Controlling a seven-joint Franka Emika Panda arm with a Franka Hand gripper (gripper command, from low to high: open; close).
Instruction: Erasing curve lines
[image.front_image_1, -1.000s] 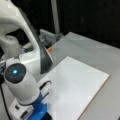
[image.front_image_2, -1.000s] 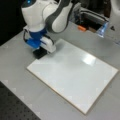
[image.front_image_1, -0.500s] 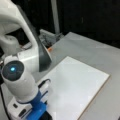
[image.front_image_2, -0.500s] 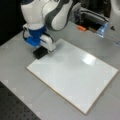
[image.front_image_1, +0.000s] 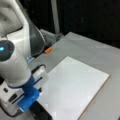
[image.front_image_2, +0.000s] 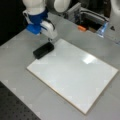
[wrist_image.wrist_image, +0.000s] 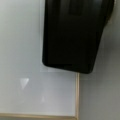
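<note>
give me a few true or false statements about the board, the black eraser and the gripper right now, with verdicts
1. The black eraser lies at a short edge of the white board. True.
2. The gripper hangs over the middle of the board. False: it is above the eraser, at the board's short edge.
3. Curve lines show clearly across the board. False: no stroke can be made out in any view; only a glare spot shows.
4. An orange object lies on the table beyond the board. True.
5. The eraser is white. False: it is black.
</note>
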